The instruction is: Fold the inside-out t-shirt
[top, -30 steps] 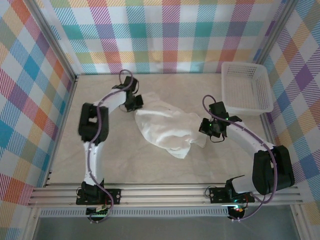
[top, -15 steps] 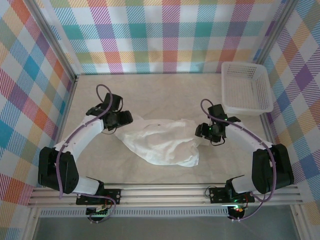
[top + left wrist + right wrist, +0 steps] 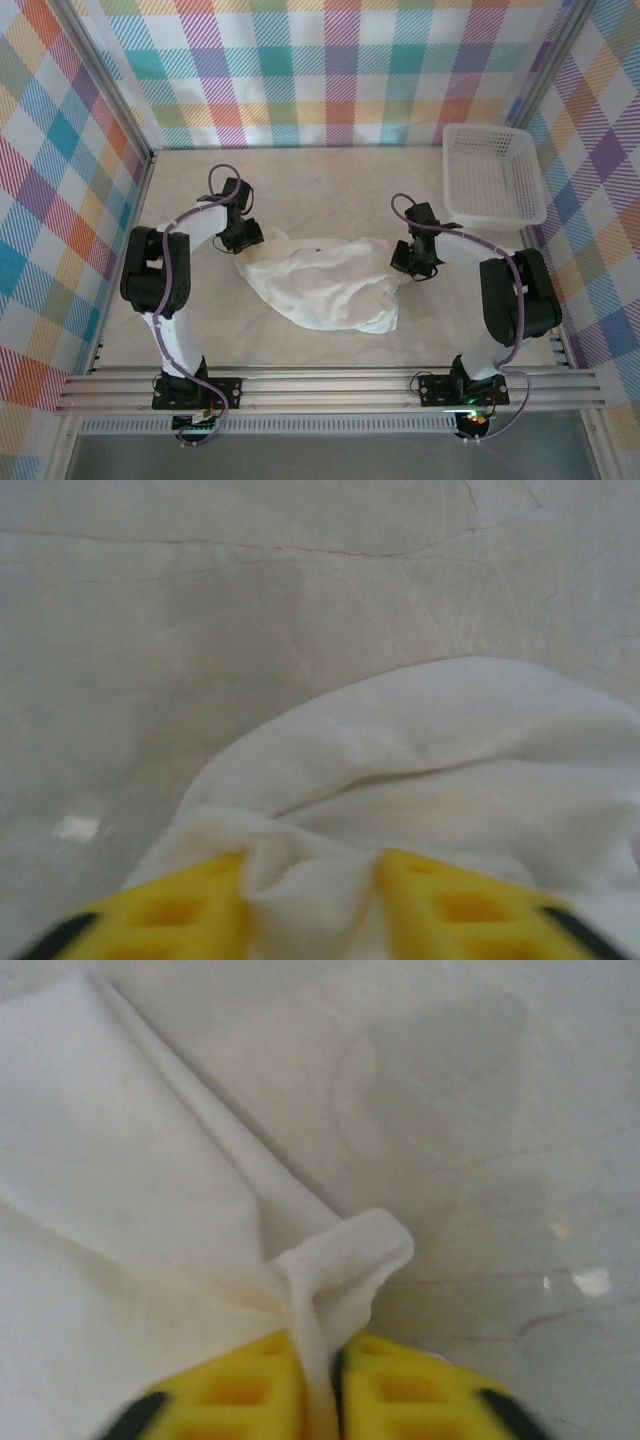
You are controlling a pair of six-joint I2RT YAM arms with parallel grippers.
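At table (image 3: 300, 185) centre, the t-shirt (image 3: 325, 282) lies crumpled. Left gripper (image 3: 312, 895) is closing on its 10 o'clock edge; right gripper (image 3: 320, 1375) pinches its 3 o'clock corner. Expect thin, limp, light cloth; grip hems or corners.

My left fingers (image 3: 180, 920) and right fingers (image 3: 400, 1385) blur, cropped at the bottom edge. Bunched t-shirt (image 3: 450, 780) cloth between each pair hides the contact.

The crumpled t-shirt (image 3: 325, 285) covers the table's (image 3: 330, 180) centre, with the left arm (image 3: 195, 222) at its 9 o'clock and the right arm (image 3: 468, 242) at 3. Bare table lies open toward 12 and 6; the basket (image 3: 493, 175) blocks 2 o'clock.
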